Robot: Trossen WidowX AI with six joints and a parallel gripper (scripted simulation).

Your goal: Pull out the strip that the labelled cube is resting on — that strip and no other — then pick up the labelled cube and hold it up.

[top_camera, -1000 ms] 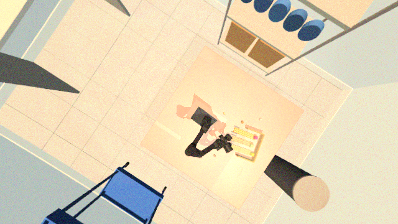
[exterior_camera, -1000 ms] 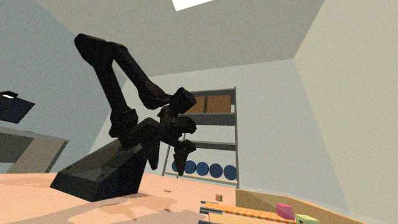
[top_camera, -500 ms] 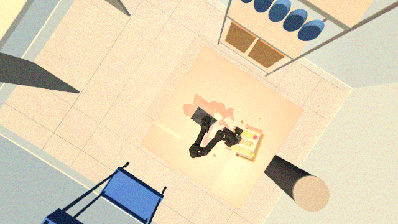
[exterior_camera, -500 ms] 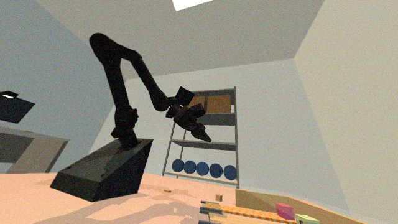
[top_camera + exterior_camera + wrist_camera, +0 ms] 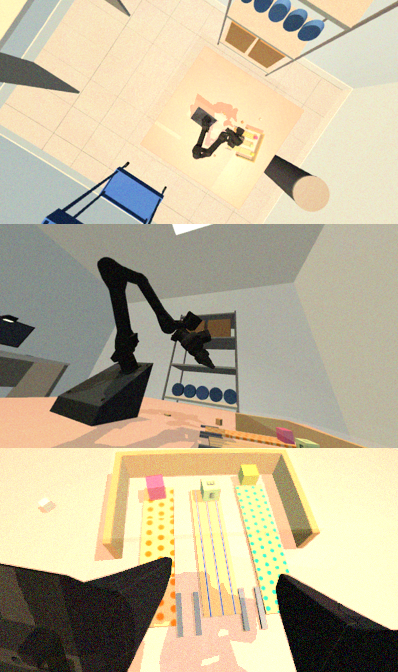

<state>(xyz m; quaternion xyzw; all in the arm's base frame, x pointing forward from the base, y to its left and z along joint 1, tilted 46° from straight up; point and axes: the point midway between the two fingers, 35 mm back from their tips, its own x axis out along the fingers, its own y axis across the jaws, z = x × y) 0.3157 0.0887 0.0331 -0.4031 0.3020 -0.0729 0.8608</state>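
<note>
Now your gripper (image 5: 220, 593) hangs above the strips' near ends, jaws parted and empty. Your labelled cube (image 5: 210, 489) sits at the striped strip's (image 5: 212, 548) far end, toward the desk's edge. Judge that strip thin and slippery; pinch its near end.

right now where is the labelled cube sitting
In the wrist view the labelled cube sits at the far end of the middle, blue-lined strip, near the tray's back wall, between the pink cube and the yellow-green cube.
</note>
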